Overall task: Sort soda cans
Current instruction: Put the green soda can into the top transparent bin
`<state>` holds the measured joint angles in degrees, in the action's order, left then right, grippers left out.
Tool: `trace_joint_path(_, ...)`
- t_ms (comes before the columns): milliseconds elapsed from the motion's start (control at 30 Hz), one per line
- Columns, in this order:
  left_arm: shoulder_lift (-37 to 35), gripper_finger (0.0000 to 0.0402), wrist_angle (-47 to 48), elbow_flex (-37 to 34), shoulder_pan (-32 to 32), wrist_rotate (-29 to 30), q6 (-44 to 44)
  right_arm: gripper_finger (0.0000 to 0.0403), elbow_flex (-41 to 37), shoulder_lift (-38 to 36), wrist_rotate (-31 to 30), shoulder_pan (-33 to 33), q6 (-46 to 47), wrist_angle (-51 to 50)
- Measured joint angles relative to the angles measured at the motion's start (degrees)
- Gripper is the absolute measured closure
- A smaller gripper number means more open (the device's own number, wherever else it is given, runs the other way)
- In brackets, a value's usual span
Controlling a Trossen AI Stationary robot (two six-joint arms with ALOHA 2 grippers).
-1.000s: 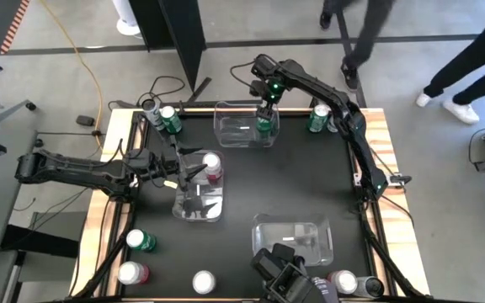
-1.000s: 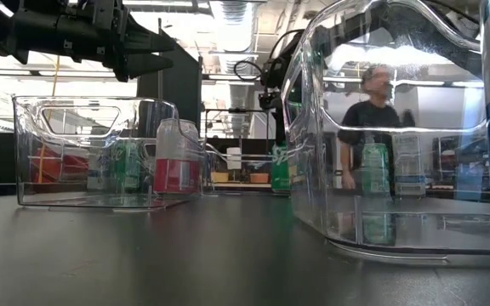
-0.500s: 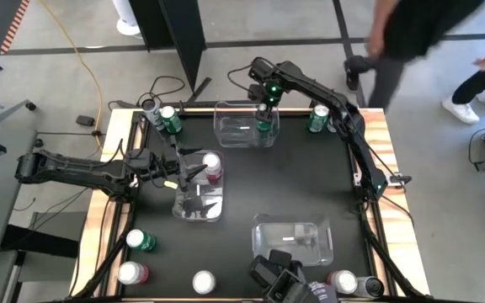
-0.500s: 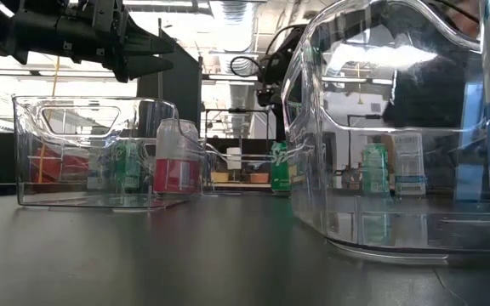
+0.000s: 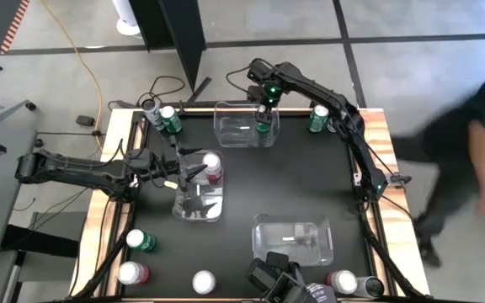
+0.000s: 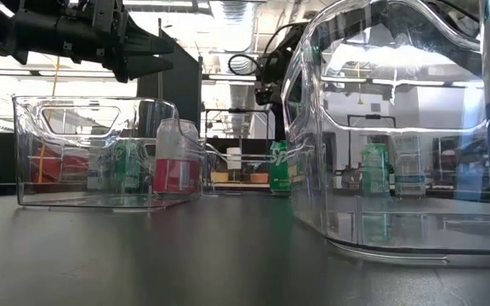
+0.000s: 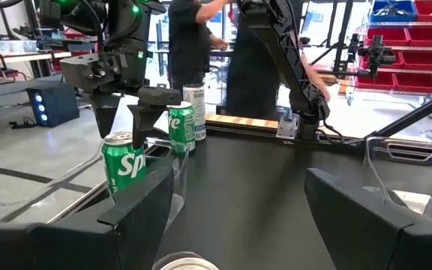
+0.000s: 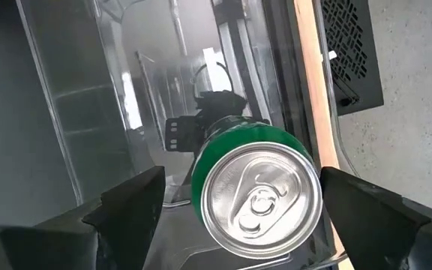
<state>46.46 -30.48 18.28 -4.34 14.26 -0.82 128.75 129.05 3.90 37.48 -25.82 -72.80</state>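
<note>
Cans stand along the table's borders, so the dark middle of the table (image 5: 310, 185) stays free for moving. On the left side, a green can (image 5: 140, 241), a red can (image 5: 131, 273) and a silver-topped can (image 5: 203, 282) stand near the front edge, and a green can (image 5: 170, 119) stands beside a silver can (image 5: 150, 108) at the far left corner. The left gripper (image 5: 194, 174) hovers over the middle-left clear bin (image 5: 199, 202), its fingers spread wide and holding nothing; a red-pink can (image 5: 212, 167) stands upright in this bin's far end. Further right, the right gripper (image 5: 263, 116) hangs above the far bin (image 5: 244, 126), its fingers wide apart on both sides of an upright green can (image 8: 255, 189), not pressing it. Another green can (image 5: 318, 118) stands at the far right edge, and a third bin (image 5: 293, 239) lies near the front. Compared with a second ago, both arms keep their places, and the person (image 5: 470, 160) has moved to the right side of the table. All cans stand with the long axis vertical, silver tops up.
</note>
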Motion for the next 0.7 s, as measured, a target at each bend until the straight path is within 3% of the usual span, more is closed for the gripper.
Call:
trace_joint_path(367, 0.0, 0.0107, 0.21, 0.0, 0.0, 0.0, -0.02, 0.0033, 6.28, -0.52, 0.0, -0.09, -0.59, -1.16)
trace_joint_path(700, 0.0, 0.0107, 0.26, 0.0, 0.02, 0.0, 0.02, 0.0036, 5.88, -9.72, 2.01, -0.75, 4.72, 0.0)
